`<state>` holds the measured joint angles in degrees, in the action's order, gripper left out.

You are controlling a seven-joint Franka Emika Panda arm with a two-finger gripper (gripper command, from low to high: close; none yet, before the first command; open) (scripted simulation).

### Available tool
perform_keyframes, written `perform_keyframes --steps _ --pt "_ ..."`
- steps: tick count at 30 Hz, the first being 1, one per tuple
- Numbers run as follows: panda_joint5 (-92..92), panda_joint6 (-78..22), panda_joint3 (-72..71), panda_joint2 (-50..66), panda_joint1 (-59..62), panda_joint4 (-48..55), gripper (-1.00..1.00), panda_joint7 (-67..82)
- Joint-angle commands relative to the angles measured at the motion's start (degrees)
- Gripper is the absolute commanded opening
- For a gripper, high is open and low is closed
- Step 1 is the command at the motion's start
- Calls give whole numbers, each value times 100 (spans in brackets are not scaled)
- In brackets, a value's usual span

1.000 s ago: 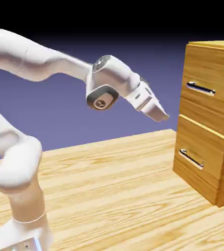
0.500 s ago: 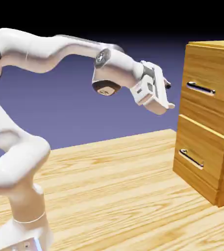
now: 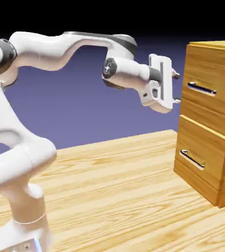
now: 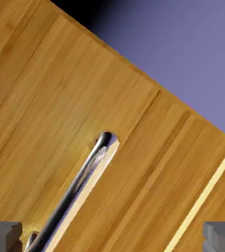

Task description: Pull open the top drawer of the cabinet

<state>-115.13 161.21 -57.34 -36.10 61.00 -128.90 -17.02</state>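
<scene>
The pincer (image 3: 176, 87) hangs wide open, empty, just left of the top drawer (image 3: 207, 93) on the cabinet (image 3: 208, 142) at right. Its handle (image 4: 75, 189) sits off-centre in the hand view; closing now would likely miss it.

Even, bright rendered light falls across the cabinet (image 3: 210, 118) and table (image 3: 114, 187), the backdrop fading to black at the top. Both views are sharp; a glint marks the silver handle (image 4: 75, 189), which throws a slim shadow.
</scene>
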Motion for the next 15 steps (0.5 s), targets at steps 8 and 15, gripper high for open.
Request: perform_keyframes --steps 8,15 --pt "-1994 -222 -993 -60 1068 556 0 440" --pt "-3738 -416 -1862 -112 2003 1042 0 826"
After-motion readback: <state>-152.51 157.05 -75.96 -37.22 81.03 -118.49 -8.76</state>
